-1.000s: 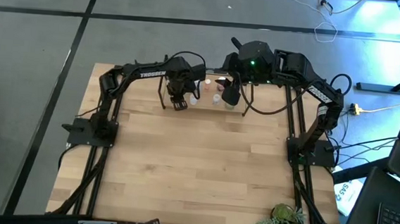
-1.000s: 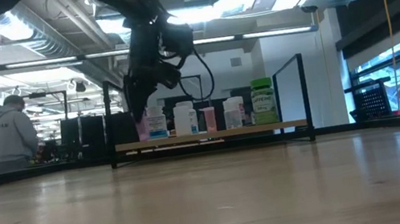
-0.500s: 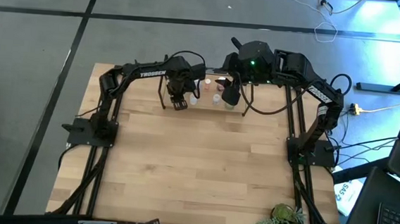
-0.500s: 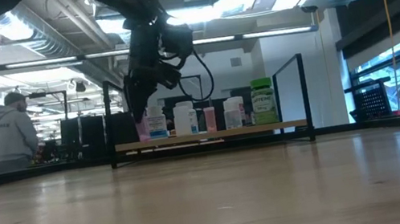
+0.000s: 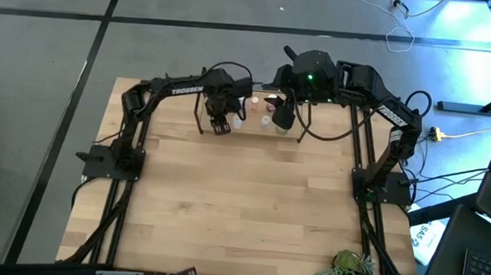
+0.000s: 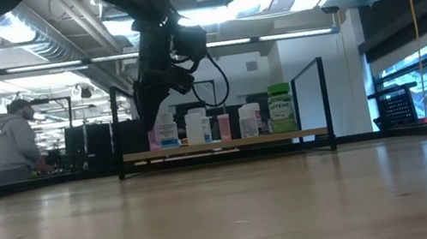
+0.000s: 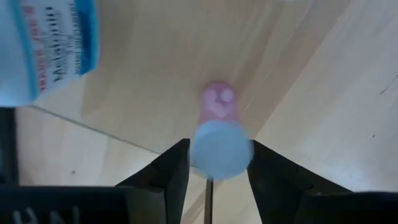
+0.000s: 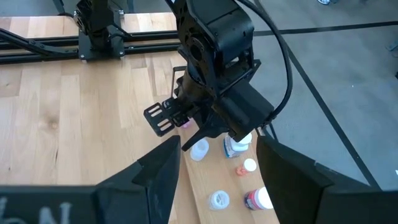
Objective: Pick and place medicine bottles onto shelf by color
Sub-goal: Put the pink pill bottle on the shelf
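The left arm's tool [image 5: 221, 127] reaches down over the left end of the small light-wood shelf with thin black wire uprights [image 6: 226, 144], which stands at the far edge of the pale wooden bench [image 5: 241, 206]. In the left wrist view its two dark fingers [image 7: 168, 171] flank a tiny pink bottle with a pale blue-white cap [image 7: 220, 142]; a slim gap shows on each side of the cap, so the tool looks loosened around the bottle rather than clenched on it. The bottle stands upright on the shelf board, beside a white bottle with a blue label [image 7: 50, 46]. From bench level, a row of small bottles lines the shelf: white ones, a pink one [image 6: 224, 126] and a green bottle [image 6: 281, 109] at the right end. The right arm's tool [image 5: 282, 116] hangs high above the shelf, fingers [image 8: 158, 171] spread wide and grasping nothing. A person in a grey hooded top [image 6: 16, 144] is in the room behind
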`<state>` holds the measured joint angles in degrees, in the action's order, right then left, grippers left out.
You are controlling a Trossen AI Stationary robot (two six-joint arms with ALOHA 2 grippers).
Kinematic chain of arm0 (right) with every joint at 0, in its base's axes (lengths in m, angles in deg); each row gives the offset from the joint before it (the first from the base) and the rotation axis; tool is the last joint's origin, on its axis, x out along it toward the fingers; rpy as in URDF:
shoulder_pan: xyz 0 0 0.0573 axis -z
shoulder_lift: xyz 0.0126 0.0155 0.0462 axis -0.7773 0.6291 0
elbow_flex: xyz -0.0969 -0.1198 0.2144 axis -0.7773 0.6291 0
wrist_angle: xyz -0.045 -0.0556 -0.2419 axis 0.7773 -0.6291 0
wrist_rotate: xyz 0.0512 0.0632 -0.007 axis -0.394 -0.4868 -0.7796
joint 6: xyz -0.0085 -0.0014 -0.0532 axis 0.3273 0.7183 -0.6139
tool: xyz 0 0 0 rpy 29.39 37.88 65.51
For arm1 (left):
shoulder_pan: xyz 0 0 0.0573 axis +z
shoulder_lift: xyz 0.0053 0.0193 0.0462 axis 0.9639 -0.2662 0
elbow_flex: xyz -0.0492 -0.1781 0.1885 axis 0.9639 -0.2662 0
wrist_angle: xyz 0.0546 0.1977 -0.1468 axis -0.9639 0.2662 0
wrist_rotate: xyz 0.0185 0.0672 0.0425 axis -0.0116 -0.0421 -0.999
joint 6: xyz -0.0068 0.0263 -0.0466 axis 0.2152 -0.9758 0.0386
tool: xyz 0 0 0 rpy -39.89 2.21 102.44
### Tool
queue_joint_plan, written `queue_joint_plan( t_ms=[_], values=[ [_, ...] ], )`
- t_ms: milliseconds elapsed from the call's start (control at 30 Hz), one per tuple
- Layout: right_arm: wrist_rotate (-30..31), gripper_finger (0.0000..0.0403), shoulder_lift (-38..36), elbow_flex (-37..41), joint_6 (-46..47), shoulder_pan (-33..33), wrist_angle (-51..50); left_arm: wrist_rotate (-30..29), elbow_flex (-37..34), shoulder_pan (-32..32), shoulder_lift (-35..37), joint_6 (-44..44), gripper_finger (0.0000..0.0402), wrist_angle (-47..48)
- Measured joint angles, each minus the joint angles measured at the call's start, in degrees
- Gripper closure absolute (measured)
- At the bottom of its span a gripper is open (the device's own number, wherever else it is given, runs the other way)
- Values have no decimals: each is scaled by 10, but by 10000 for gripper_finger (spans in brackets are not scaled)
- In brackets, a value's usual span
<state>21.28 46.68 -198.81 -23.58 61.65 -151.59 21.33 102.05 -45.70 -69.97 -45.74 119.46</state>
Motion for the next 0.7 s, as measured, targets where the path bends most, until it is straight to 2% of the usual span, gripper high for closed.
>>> queue_joint_plan(
  t_ms=[300,700],
  values=[
    [0,190,0,0,-1,0,0,-34,43,0,1,20,253,11],
    [0,190,0,0,-1,0,0,-27,47,0,2,38,252,35]
  ],
)
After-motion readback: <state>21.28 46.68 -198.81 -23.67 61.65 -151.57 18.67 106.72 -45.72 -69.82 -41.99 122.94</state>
